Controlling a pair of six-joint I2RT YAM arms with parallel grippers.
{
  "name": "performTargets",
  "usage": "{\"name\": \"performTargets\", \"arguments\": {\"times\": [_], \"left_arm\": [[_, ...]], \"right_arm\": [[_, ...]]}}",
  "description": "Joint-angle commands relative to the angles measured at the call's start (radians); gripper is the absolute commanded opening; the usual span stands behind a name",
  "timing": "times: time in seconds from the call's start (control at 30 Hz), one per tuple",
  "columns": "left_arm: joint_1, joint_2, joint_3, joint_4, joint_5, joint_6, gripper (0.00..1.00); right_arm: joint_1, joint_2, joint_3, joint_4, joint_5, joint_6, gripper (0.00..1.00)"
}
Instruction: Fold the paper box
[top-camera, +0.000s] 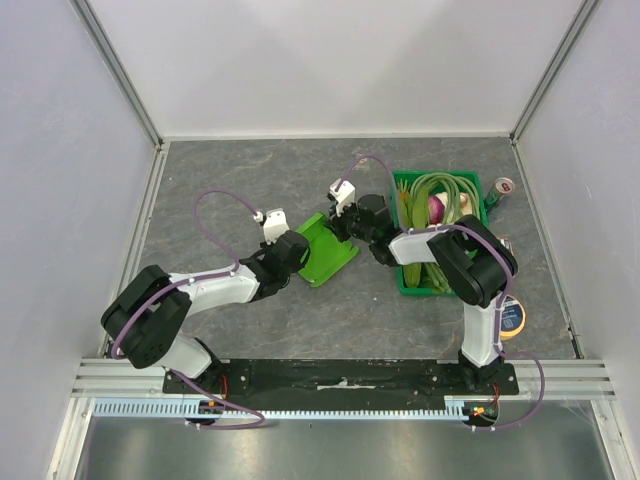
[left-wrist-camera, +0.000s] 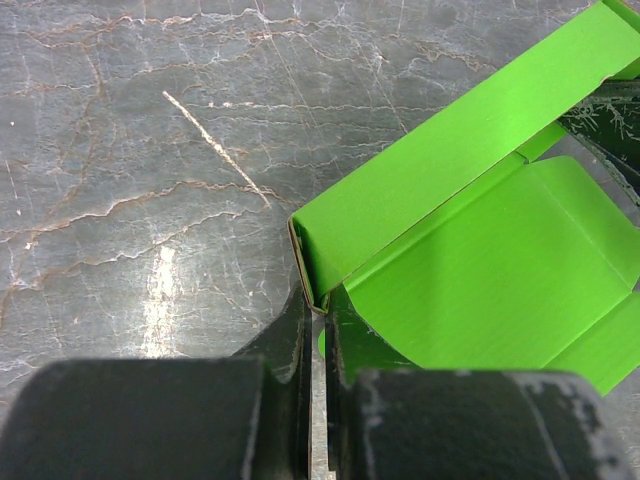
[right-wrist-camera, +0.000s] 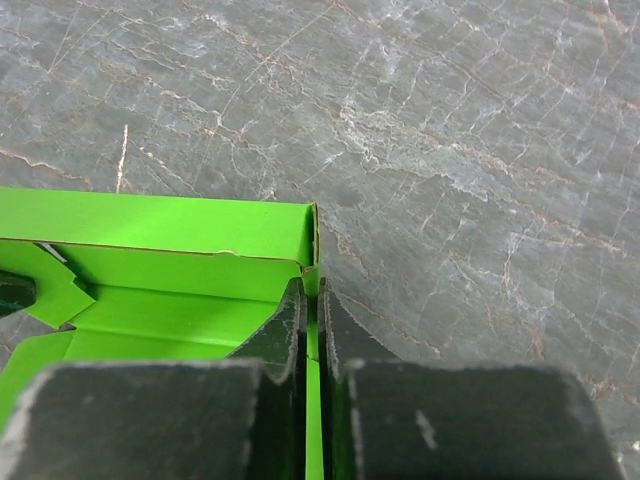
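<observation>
Paper box (top-camera: 327, 252), one, apparently nipped by left pincer (left-wrist-camera: 318, 302), right pincer (right-wrist-camera: 312, 292).

The right gripper (right-wrist-camera: 312, 292) pinches the paper box (right-wrist-camera: 160, 228) at its right-hand corner, its dark jaws closed tight on a thin green card edge. From that corner the box's upright wall runs leftward, with a folded flap inside. The grey veined table (right-wrist-camera: 450, 150) lies beyond the box and to its right.
</observation>
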Motion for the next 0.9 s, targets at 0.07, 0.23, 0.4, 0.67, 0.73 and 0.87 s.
{"name": "performTargets", "arguments": {"times": [0.07, 0.23, 0.4, 0.67, 0.73, 0.87], "left_arm": [[-0.002, 0.01, 0.003, -0.114, 0.053, 0.018, 0.02], [-0.001, -0.038, 0.022, -0.14, 0.133, -0.025, 0.02], [0.001, -0.119, 0.024, -0.169, 0.228, -0.064, 0.02], [0.001, -0.19, 0.039, -0.191, 0.336, -0.087, 0.02], [0.001, -0.191, 0.045, -0.198, 0.336, -0.091, 0.02], [-0.001, -0.187, 0.065, -0.223, 0.305, -0.088, 0.02]], "right_arm": [[0.077, -0.033, -0.028, 0.072, 0.32, -0.01, 0.0], [0.234, -0.071, -0.13, 0.142, 0.786, -0.01, 0.0], [0.326, -0.044, -0.164, 0.288, 1.171, -0.117, 0.0], [0.416, 0.056, -0.081, 0.439, 1.434, -0.32, 0.0], [0.427, 0.058, -0.082, 0.414, 1.414, -0.274, 0.0], [0.479, 0.038, -0.117, 0.454, 1.385, -0.251, 0.0]]}}
